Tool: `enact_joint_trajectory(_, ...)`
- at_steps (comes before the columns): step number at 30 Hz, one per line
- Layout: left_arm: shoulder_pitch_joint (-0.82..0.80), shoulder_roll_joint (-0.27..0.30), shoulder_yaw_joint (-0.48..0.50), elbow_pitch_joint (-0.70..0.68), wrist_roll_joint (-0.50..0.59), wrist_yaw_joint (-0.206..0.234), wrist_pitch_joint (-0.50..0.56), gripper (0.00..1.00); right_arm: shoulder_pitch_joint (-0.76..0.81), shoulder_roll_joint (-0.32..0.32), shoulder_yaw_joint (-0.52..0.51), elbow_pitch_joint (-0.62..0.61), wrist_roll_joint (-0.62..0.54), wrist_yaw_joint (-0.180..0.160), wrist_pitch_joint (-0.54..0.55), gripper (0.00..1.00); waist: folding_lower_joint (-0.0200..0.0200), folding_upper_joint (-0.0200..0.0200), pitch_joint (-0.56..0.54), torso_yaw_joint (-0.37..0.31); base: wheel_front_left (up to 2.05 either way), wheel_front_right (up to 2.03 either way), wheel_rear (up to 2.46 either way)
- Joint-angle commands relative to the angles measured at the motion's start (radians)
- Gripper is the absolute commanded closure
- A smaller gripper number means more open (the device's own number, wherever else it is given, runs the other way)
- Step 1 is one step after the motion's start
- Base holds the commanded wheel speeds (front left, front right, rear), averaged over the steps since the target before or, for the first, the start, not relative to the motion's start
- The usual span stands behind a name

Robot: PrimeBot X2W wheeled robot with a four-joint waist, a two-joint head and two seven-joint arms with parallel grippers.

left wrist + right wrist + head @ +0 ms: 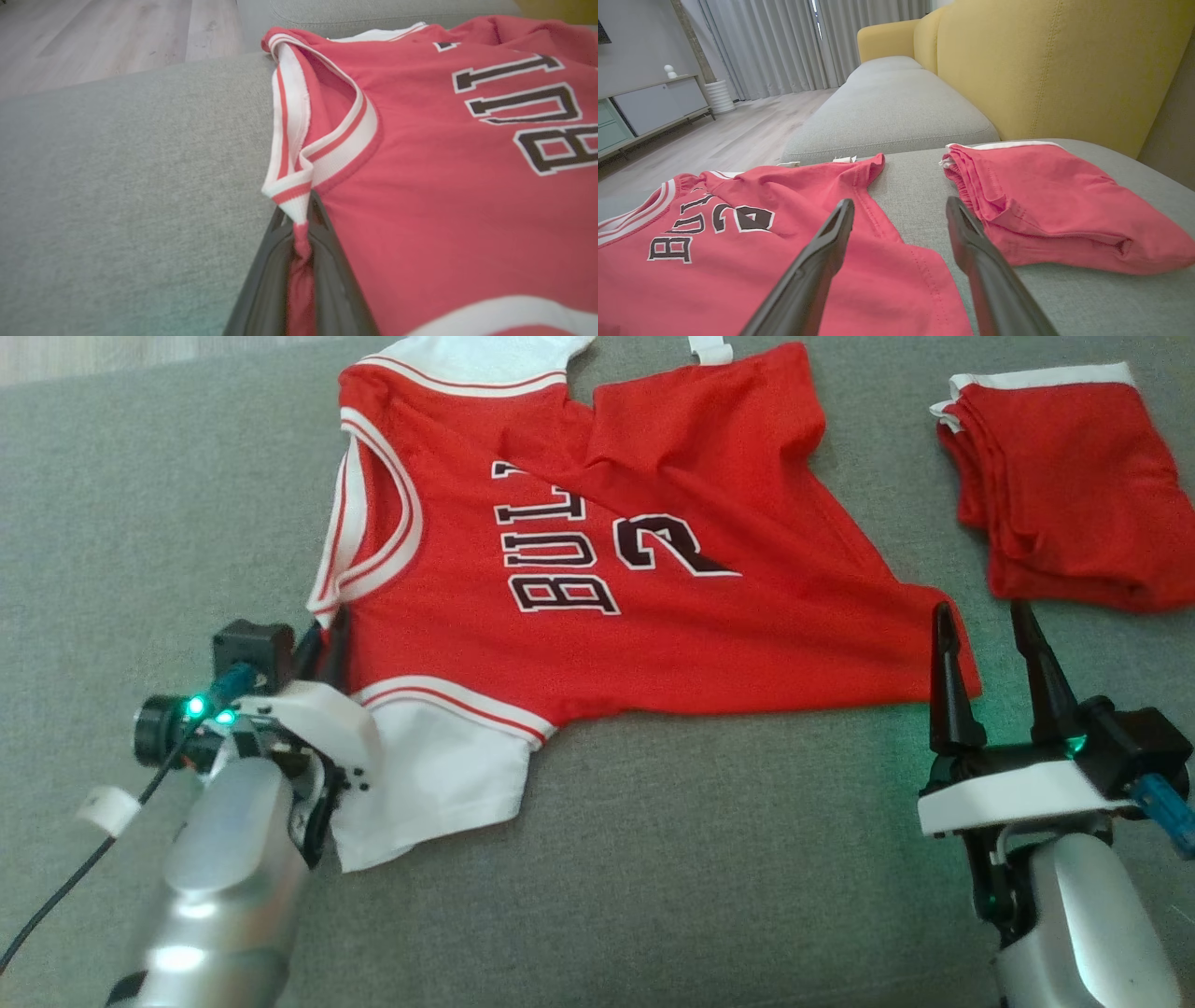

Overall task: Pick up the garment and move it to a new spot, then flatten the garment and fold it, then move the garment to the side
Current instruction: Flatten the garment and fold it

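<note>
Our left end effector (325,639) is clamped on the neckline corner of the jersey (653,644), lower left. Our right end effector (982,614), fingers apart, hovers at its hem corner, lower right. It spans the sofa (653,859) sideways between them.

My gripper (299,207) is clamped on the jersey (444,196) at the corner of its white trim (327,154), which carries a red stripe. A thin twist of red cloth runs down between my two dark fingers (261,289), and the trim stands up just past their tips. From there the trim curves away around an opening in the jersey. Black letters (537,107) edged in white lie to the right, and a white band (490,317) crosses the lower right. The jersey lies on a grey cushion (117,186); pale wooden floor (93,42) shows beyond it.
</note>
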Motion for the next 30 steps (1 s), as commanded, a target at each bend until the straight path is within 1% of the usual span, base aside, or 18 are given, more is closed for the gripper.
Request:
enact_joint_trajectory(1, -0.038, 0.044, 0.030, -0.016, -0.007, 0.010, -0.022, 1.00, -0.023, -0.005, 0.025, -0.035, 0.006, -0.001, -0.011, 0.00, 0.0000, 0.0000, 0.002, -0.001, 0.00, 0.00, 0.00)
enact_joint_trajectory(6, -0.097, 0.072, 0.058, -0.008, -0.016, 0.029, -0.114, 1.00, -0.024, -0.005, 0.031, -0.037, 0.003, -0.001, -0.012, 0.00, 0.0000, 0.0000, 0.008, -0.004, 0.00, 0.00, 0.00)
enact_joint_trajectory(11, -0.156, 0.102, 0.086, 0.009, -0.026, 0.054, -0.166, 1.00, -0.030, -0.005, 0.038, -0.040, -0.001, -0.001, -0.008, 0.00, 0.0000, 0.0000, 0.011, -0.005, 0.00, 0.00, 0.00)
enact_joint_trajectory(14, -0.184, 0.116, 0.095, 0.027, -0.031, 0.055, -0.182, 1.00, -0.033, -0.005, 0.044, -0.043, -0.003, -0.001, -0.005, 0.00, 0.0000, 0.0000, 0.014, -0.004, 0.00, 0.00, 0.00)
enact_joint_trajectory(17, -0.201, 0.122, 0.093, 0.047, -0.033, 0.044, -0.193, 1.00, -0.034, -0.005, 0.045, -0.046, -0.004, -0.001, -0.002, 0.00, 0.0000, 0.0000, 0.016, 0.003, 0.00, 0.00, 0.00)
enact_joint_trajectory(18, -0.204, 0.121, 0.093, 0.053, -0.034, 0.043, -0.196, 0.67, -0.033, -0.005, 0.044, -0.046, -0.004, -0.001, -0.002, 0.00, 0.0000, 0.0000, 0.016, 0.006, 0.00, 0.00, 0.00)
enact_joint_trajectory(19, -0.204, 0.120, 0.095, 0.056, -0.036, 0.044, -0.200, 0.09, -0.033, -0.005, 0.044, -0.047, -0.004, -0.001, -0.001, 0.00, 0.0000, 0.0000, 0.015, 0.010, 0.00, 0.00, 0.00)
enact_joint_trajectory(20, -0.201, 0.120, 0.097, 0.058, -0.037, 0.045, -0.203, 0.00, -0.032, -0.005, 0.045, -0.047, -0.004, -0.001, 0.000, 0.00, 0.0000, 0.0000, 0.014, 0.013, 0.00, 0.00, 0.00)
enact_joint_trajectory(24, -0.173, 0.117, 0.107, 0.029, -0.042, 0.046, -0.210, 0.00, -0.030, -0.005, 0.046, -0.047, -0.003, -0.001, 0.000, 0.00, 0.0000, 0.0000, 0.001, 0.030, 0.00, 0.00, 0.00)
enact_joint_trajectory(27, -0.119, 0.112, 0.129, -0.081, -0.041, 0.046, -0.211, 0.00, -0.023, -0.005, 0.042, -0.045, -0.003, -0.001, -0.001, 0.00, 0.0000, 0.0000, -0.016, 0.046, 0.00, 0.00, 0.00)
enact_joint_trajectory(30, -0.031, 0.098, 0.148, -0.204, -0.037, 0.042, -0.211, 0.00, -0.013, -0.005, 0.041, -0.042, -0.003, -0.001, -0.003, 0.00, 0.0000, 0.0000, -0.038, 0.063, 0.00, 0.00, 0.00)
